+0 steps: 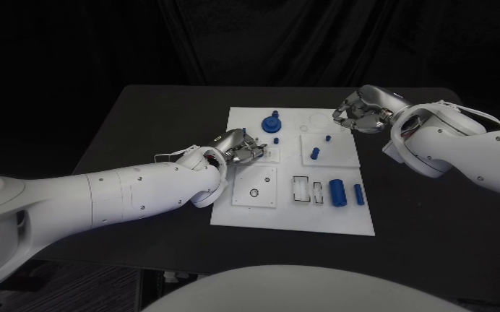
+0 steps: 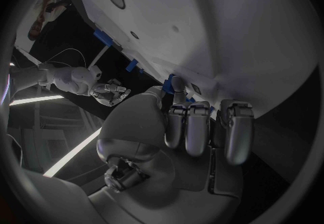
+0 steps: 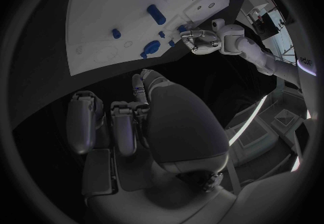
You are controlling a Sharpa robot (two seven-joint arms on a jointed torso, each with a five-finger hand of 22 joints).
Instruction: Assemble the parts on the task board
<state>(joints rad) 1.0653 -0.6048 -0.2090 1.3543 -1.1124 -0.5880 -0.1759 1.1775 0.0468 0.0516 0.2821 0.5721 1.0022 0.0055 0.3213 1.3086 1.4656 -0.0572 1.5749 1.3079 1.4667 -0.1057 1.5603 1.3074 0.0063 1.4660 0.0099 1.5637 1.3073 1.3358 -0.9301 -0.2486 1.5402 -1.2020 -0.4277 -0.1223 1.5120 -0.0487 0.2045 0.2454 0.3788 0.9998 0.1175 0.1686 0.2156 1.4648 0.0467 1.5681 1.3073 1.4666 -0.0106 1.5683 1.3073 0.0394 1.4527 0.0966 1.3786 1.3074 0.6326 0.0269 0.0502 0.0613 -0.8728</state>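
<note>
Several small blue parts (image 1: 337,191) lie or stand on the white task board (image 1: 292,212) in the middle of the black table (image 1: 146,124), so the assembly looks only partly done. The step in hand seems to be a pick or placement at the board's left edge, where the left hand (image 1: 238,146) sits low over the plate. Its fingers (image 2: 197,127) are curled in; the left wrist view shows a bit of blue by the fingertips, but I cannot tell whether the hand holds it or merely touches it. The right hand (image 1: 361,112) hovers by the board's far right corner, fingers curled, apparently holding nothing. A wide, round blue piece (image 1: 272,123) sits near the board's far edge. The next move likely calls for a careful, steady approach to a seat in the board.
</note>
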